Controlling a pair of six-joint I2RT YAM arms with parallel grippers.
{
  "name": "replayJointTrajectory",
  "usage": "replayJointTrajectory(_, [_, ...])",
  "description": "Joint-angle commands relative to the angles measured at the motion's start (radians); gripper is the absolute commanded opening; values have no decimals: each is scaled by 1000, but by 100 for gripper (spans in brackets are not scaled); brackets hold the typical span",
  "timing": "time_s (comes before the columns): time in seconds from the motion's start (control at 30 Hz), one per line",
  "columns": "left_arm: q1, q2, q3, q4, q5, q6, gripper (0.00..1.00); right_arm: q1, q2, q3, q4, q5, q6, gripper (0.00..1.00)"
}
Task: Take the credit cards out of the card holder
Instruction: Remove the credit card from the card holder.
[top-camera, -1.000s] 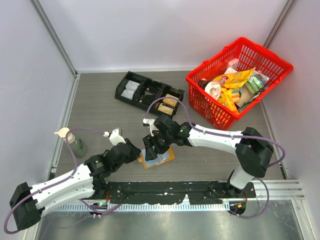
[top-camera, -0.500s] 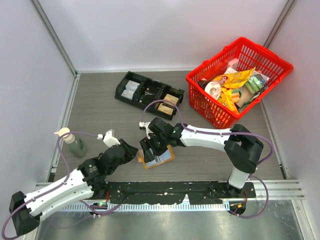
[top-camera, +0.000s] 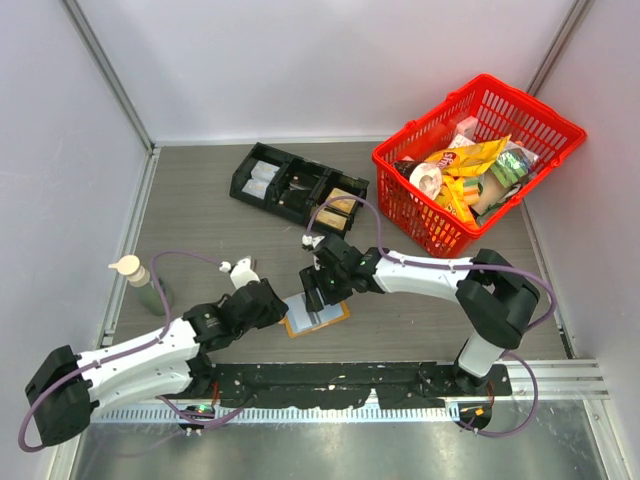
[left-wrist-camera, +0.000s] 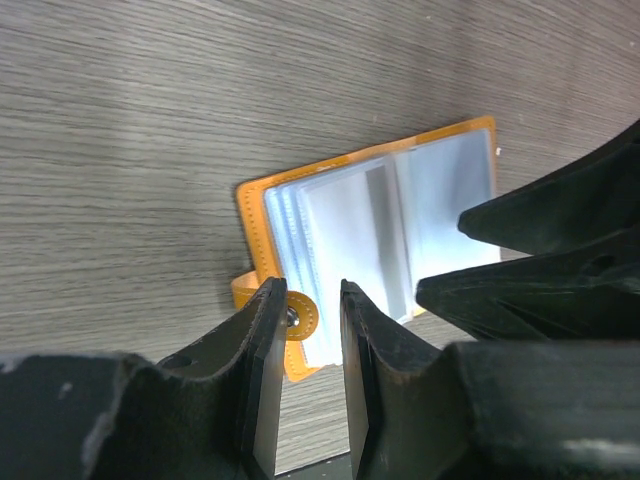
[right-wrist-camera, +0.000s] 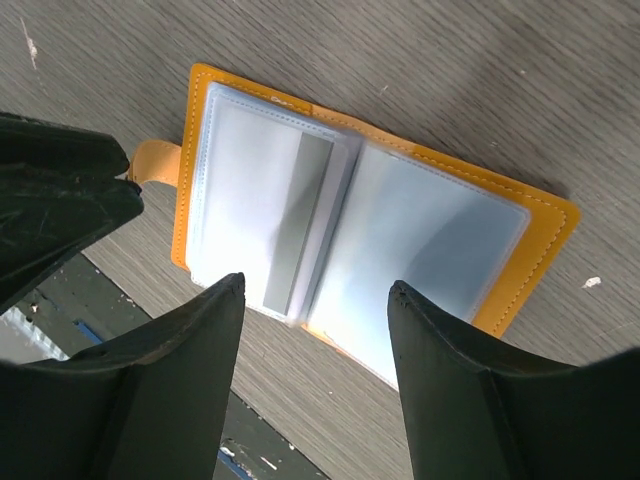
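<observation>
The tan-orange card holder lies open and flat on the table near the front edge. It also shows in the left wrist view and the right wrist view, with two pale blue-grey sleeve panels and a snap tab at its side. No card stands out of the sleeves. My left gripper is at the tab side, its jaws a narrow gap apart with the tab seen between them. My right gripper is wide open just above the panels, holding nothing.
A black compartment tray sits at the back middle. A red basket full of packets stands at the back right. A small green bottle stands at the left. The black base rail runs just in front of the card holder.
My left gripper has stayed at the card holder's tab side. My right gripper has shifted slightly right over the holder, which still lies in the same place.
</observation>
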Motion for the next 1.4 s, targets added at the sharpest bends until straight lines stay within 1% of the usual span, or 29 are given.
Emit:
replayJointTrajectory(0.0, [-5,15,44,101,29,9,31,2,-61,-22,65,70,28,64])
replayJointTrajectory(0.03, [-5,22,48,105,27,9,32,-3,-70,-35,74,82,35,64])
replayJointTrajectory(0.17, [-5,58,65,115,15,9,45,-4,-111,-62,88,148,46,64])
replayJointTrajectory(0.23, [-5,86,79,118,9,17,50,-7,-131,-81,97,168,46,64])
replayJointTrajectory(0.3, [-2,112,100,121,6,23,53,-14,-145,-95,105,173,49,64])
replayJointTrajectory(0.43, [1,156,125,135,-11,34,56,-20,-148,-111,111,165,48,64])
replayJointTrajectory(0.5, [21,184,134,129,1,40,62,-23,-147,-122,114,160,48,64])
replayJointTrajectory(0.57, [38,199,143,129,15,44,66,-24,-151,-131,122,159,51,64])
replayJointTrajectory(0.83, [50,268,136,188,70,35,67,-40,-150,-159,145,142,57,64])
replayJointTrajectory(0.97, [55,295,134,210,80,31,65,-50,-144,-182,158,130,63,64])
replayJointTrajectory(1.37, [58,325,137,196,83,21,65,-64,-134,-208,183,105,71,63])
